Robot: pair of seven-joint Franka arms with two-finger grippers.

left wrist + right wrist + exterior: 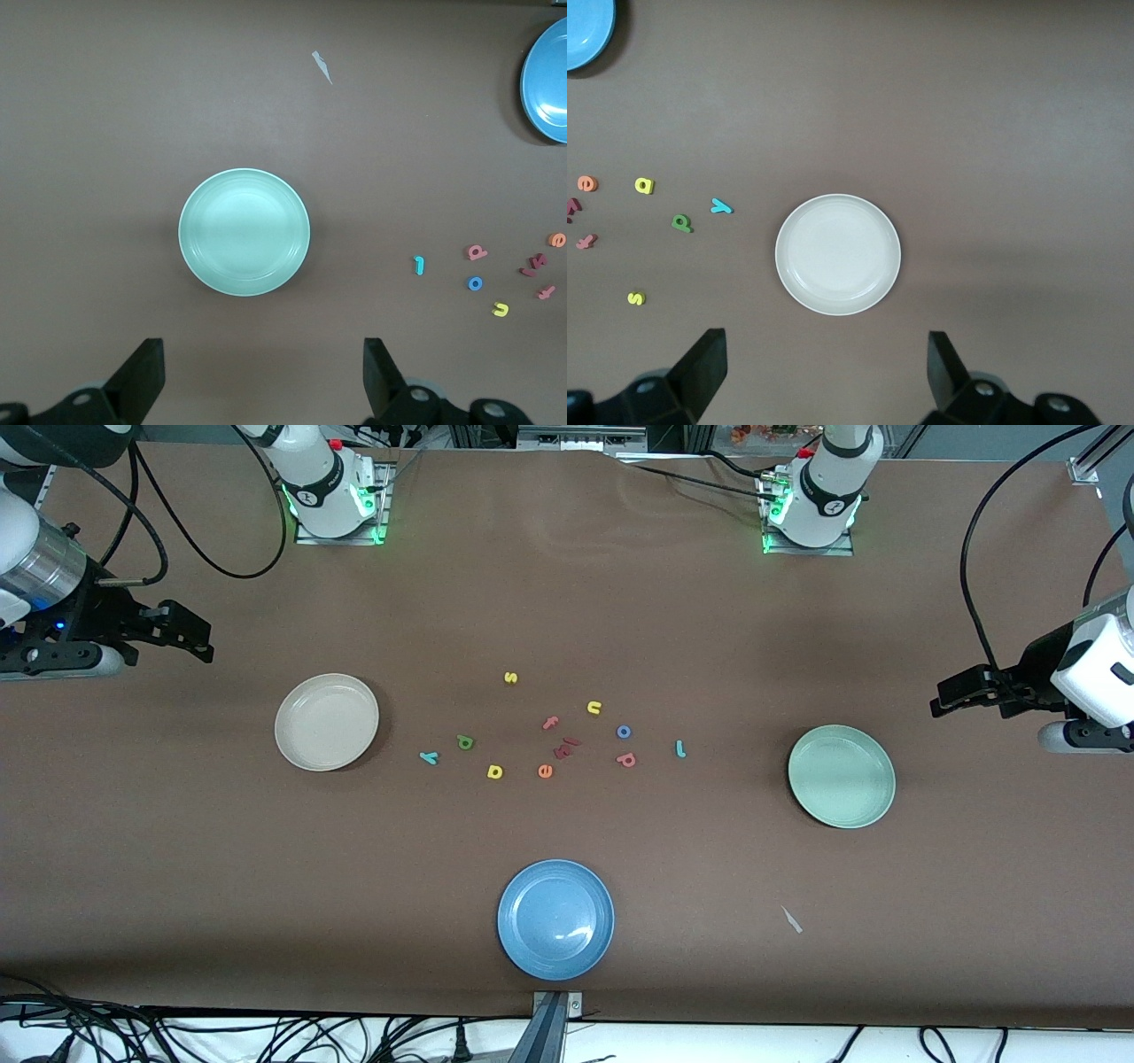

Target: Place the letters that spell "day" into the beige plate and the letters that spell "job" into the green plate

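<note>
Both grippers hang wide and empty. Left gripper (264,376) is over bare table just beside the green plate (842,776); j (680,748), o (624,732) and b (626,759) lie well apart from it, mid-table. Right gripper (826,376) is beside the beige plate (326,721); y (429,757), a (464,741) and d (494,771) lie near that plate. Dark red pieces (565,747) are hard to read. Blue plate (549,80) is cut off in both wrist views.

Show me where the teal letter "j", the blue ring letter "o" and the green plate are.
teal letter "j" (680,748), front view, middle of its stem.
blue ring letter "o" (624,732), front view, on the ring.
green plate (244,232), left wrist view, bare middle of the plate.
</note>
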